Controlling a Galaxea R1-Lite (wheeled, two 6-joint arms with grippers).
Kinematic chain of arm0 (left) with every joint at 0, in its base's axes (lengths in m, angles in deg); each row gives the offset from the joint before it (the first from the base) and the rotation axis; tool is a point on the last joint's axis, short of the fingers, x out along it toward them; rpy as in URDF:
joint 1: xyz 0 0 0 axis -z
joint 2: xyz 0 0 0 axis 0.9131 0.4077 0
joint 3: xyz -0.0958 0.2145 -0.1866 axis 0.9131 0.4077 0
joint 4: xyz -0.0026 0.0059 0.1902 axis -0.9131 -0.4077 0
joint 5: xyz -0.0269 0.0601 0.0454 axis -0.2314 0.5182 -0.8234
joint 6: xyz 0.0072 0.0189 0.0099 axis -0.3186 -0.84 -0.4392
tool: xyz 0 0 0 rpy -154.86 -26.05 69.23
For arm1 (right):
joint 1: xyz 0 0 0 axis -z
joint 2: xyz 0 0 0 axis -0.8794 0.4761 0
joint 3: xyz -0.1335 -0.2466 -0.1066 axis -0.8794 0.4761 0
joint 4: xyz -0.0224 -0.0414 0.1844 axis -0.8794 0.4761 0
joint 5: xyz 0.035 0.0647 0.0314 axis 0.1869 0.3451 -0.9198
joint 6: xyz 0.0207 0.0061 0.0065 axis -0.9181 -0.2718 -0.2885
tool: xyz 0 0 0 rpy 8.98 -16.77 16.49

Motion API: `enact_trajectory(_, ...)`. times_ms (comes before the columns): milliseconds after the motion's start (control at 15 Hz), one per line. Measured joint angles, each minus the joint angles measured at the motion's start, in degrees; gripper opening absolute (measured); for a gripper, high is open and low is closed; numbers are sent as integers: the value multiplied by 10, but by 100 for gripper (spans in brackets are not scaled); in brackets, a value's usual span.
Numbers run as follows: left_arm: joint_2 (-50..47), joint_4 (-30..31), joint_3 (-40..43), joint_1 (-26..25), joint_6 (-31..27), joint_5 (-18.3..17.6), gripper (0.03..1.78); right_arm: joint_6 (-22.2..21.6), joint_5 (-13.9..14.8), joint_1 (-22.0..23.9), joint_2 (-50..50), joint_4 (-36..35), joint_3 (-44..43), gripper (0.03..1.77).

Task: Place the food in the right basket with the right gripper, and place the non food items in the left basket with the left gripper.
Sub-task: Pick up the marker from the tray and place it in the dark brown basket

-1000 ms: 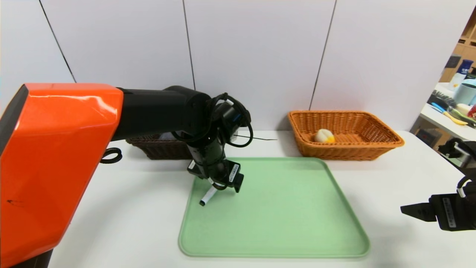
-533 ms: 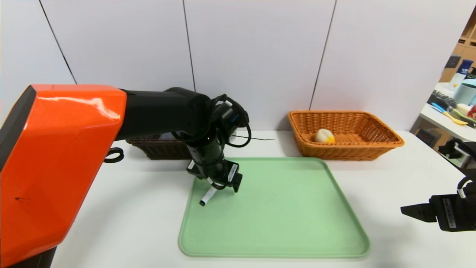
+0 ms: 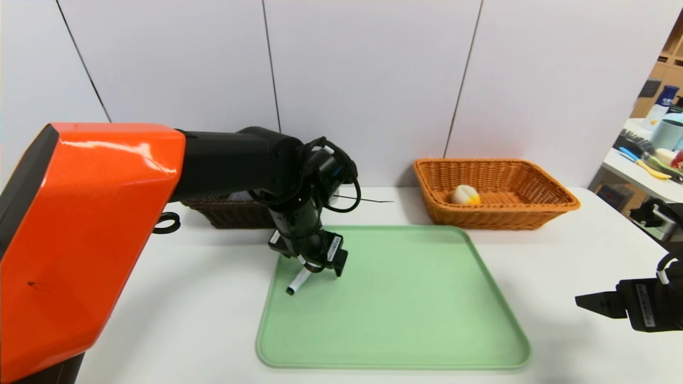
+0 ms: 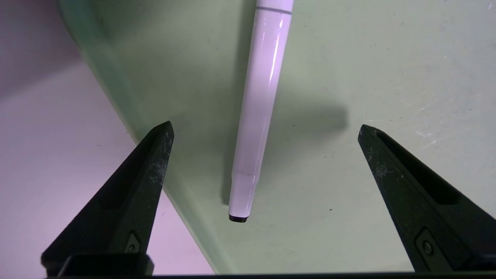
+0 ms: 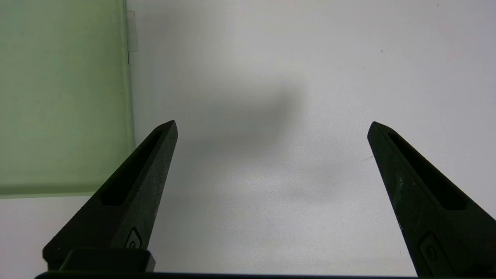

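A white marker pen (image 4: 255, 108) lies flat in the far-left corner region of the green tray (image 3: 405, 314), close to the tray's left rim, and the left tool (image 4: 265, 130) hangs directly over it, pointing steeply down. In the left wrist view the two black fingers (image 4: 139, 182) stand wide apart and released, one on each side of the pen; neither touches it, and the pen's dark-tipped end sits roughly midway between them. One finger hangs over the tray's rim, where the green edge meets the white tabletop (image 3: 176, 320). From the head view the left tool (image 3: 315, 261) covers the pen's upper end, leaving only the lower end (image 3: 296, 281) showing. Behind the left arm sits the dark brown left basket (image 3: 229, 212), largely hidden by the arm. The orange right basket (image 3: 496, 210) stands behind the tray's far-right corner with a pale, yellow-tinged food item (image 3: 465, 195) inside. The right tool (image 5: 271, 133) is parked well off to the right over bare tabletop beside the tray's edge, its fingers spread wide and grasping nothing.
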Motion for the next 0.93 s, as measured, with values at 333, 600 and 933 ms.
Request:
enact_trajectory(333,1,-1,-1,0,-1,0,169,1,0,0,-1,0,-5,170)
enact_trajectory(600,5,0,-3,1,-1,0,169,1,1,0,-2,0,-6,170)
enact_trajectory(933,13,0,-7,1,0,0,169,1,2,0,-5,0,-6,170)
